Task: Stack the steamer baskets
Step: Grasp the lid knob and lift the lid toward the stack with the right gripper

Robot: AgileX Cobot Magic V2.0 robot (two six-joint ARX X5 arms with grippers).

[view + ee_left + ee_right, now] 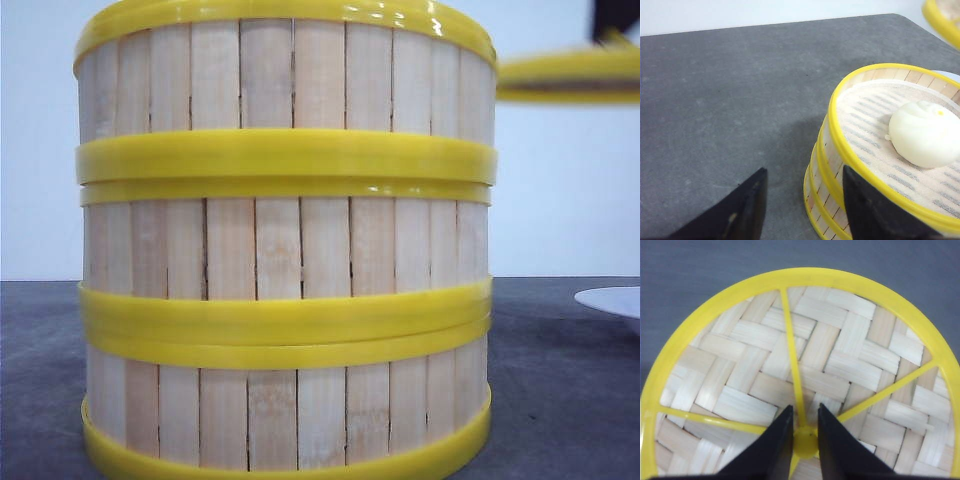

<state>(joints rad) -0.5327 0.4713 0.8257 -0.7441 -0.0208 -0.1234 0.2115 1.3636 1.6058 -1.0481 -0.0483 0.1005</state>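
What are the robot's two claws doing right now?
Left gripper: open, holding nothing, beside the stacked steamer baskets.
Right gripper: closed on the yellow knob of the woven lid.

Lighting is bright, even and diffuse. Glare spots mark the glossy top rim of the steamer baskets (285,250) in the front view. The stack casts a soft shadow on the surface (730,115). Close objects appear slightly soft-focused.
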